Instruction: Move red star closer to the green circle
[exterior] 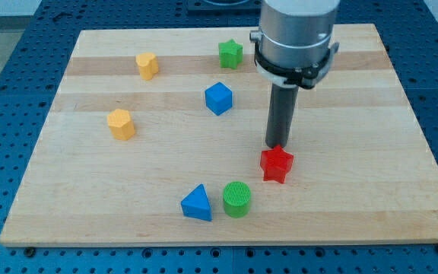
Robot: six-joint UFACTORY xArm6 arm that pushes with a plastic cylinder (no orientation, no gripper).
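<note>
The red star (277,164) lies on the wooden board (356,198), right of centre toward the view's bottom. The green circle (236,199) is a short cylinder a little below and left of it, with a small gap between them. My tip (278,145) is the lower end of the dark rod. It sits right at the star's top edge, touching or nearly touching it, on the side away from the green circle.
A blue triangle (197,203) lies just left of the green circle. A blue cube (218,98) is near the centre, a green star (230,53) at the top, and two yellow blocks (147,65) (120,123) at the left.
</note>
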